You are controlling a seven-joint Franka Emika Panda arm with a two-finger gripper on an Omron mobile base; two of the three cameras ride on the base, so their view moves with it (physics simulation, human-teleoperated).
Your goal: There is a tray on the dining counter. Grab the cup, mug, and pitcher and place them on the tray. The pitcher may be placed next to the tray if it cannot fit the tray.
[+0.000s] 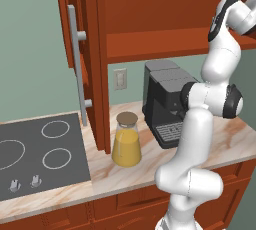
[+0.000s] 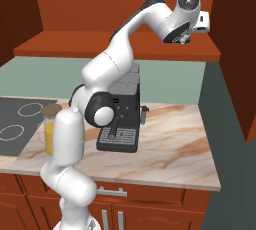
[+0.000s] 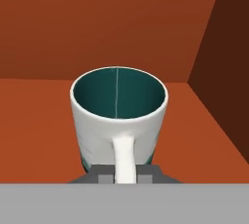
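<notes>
The white mug [image 3: 119,116] with a dark teal inside stands upright on the red-brown cupboard shelf [image 3: 34,130], its loop handle turned toward the hand. My gripper [image 3: 124,174] is shut on that handle, one grey fingertip against each side of it. From the right base view, the hand [image 2: 191,14] reaches into the upper cupboard, and a teal sliver of the mug [image 2: 187,38] shows under it. The pitcher [image 1: 126,141], a glass carafe with orange-yellow liquid and a brown lid, stands on the counter below; the arm half hides the pitcher [image 2: 47,130] in the right base view.
A black coffee machine [image 1: 167,104] stands on the marbled counter right of the pitcher. The stovetop [image 1: 40,154] lies to the left. The open cupboard door [image 1: 82,49] hangs over the counter. The cupboard's side wall [image 3: 223,47] is close on the mug's right.
</notes>
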